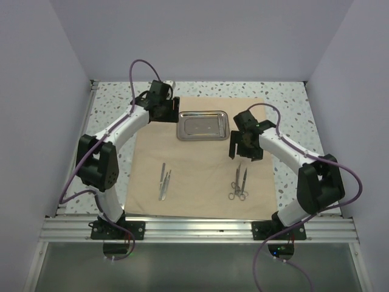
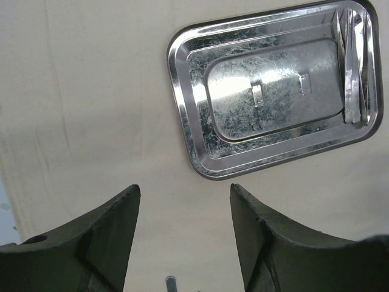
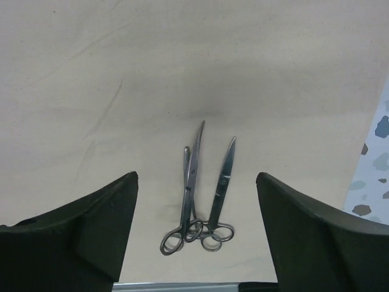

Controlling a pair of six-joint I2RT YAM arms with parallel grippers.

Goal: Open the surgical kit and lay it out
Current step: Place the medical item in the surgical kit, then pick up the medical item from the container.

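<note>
My left tool (image 2: 185, 194), right tool (image 3: 197, 176) both released, empty. Wrap (image 1: 200, 164) flat on counter (image 1: 292, 97); tray (image 1: 202, 125) far centre; scissors (image 3: 220, 182), forceps (image 3: 189, 182) near right, rings overlapping. Risk: lifting one drags other, rucks wrap.

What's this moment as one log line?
cloth spread | tray on it, far side | tweezers left | scissors right | left gripper open | right gripper open

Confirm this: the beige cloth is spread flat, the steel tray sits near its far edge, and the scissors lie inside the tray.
Not inside the tray: the scissors lie on the cloth, apart from the tray, toward the cloth's near right side, as the top external view shows. The rest stands.
</note>
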